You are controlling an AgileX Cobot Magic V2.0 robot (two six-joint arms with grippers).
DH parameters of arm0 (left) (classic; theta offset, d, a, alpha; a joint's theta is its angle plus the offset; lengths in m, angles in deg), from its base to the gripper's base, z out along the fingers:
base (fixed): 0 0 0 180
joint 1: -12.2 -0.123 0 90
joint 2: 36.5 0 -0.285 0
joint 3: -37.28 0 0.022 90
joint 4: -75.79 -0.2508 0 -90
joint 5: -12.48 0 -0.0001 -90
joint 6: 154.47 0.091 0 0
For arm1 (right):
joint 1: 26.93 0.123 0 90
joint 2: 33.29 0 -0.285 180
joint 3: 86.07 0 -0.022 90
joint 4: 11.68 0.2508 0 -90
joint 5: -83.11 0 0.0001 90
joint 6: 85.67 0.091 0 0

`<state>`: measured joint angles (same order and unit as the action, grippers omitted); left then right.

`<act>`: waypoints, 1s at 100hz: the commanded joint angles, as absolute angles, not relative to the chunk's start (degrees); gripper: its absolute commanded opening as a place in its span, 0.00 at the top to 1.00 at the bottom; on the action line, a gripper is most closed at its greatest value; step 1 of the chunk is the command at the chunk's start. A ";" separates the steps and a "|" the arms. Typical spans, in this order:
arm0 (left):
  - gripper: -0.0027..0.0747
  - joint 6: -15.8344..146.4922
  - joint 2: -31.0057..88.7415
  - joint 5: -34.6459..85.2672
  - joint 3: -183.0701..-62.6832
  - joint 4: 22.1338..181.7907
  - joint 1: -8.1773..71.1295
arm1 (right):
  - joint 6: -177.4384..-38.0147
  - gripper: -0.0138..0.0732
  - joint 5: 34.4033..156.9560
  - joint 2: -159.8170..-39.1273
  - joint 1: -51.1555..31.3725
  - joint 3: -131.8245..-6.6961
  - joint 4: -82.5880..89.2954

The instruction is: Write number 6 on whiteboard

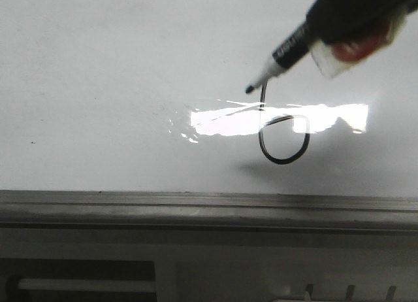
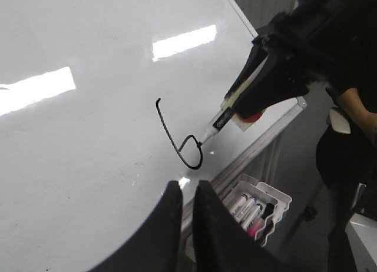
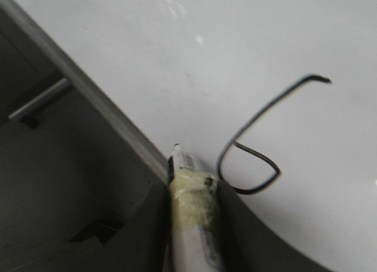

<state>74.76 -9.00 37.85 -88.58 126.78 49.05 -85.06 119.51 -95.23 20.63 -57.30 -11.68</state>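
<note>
Finishing up: right gripper (image 3: 191,192) clamped on the marker (image 1: 281,57), tip looks just off the whiteboard (image 1: 98,86) near the number 6 (image 1: 282,133) by the frame edge (loop closed), left gripper (image 2: 184,213) together, idle; next probably retract clear without smudging.

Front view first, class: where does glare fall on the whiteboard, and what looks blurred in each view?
Front view: a bright glare bar on the whiteboard crosses the 6, washing out its stem; the right gripper is blurred. Left wrist view: two glare patches clear of the 6; left gripper soft. Right wrist view: no glare; marker blurred.
</note>
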 commanded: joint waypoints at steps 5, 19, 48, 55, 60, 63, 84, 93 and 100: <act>0.55 74.22 -3.20 38.80 -92.06 128.11 48.93 | -87.23 0.89 119.02 -92.97 27.03 -59.91 -12.24; 0.42 81.50 6.30 47.83 -96.17 128.22 48.93 | -90.08 0.89 123.04 -94.87 32.18 -59.91 -12.24; 0.43 97.38 24.30 60.27 -103.99 133.51 49.08 | -92.28 0.89 119.99 -100.62 39.31 -59.91 -12.24; 0.43 100.45 27.33 60.98 -105.17 135.51 50.47 | -92.28 0.89 118.56 -101.64 40.07 -59.91 -12.24; 0.43 101.35 29.10 60.59 -105.88 136.02 52.00 | -92.28 0.89 117.97 -102.20 40.19 -59.91 -12.24; 0.43 101.61 30.25 60.30 -106.35 136.02 53.19 | -92.28 0.89 117.67 -102.23 40.19 -59.91 -12.24; 0.47 101.74 35.82 56.86 -107.33 136.48 59.61 | -92.28 0.89 115.99 -102.60 40.32 -59.91 -12.24; 0.51 101.74 37.26 54.59 -107.33 137.61 60.96 | -92.28 0.89 115.41 -102.60 40.40 -59.91 -12.24; 0.57 101.74 37.87 53.88 -107.33 139.26 61.06 | -92.28 0.89 115.52 -102.60 40.40 -59.91 -12.24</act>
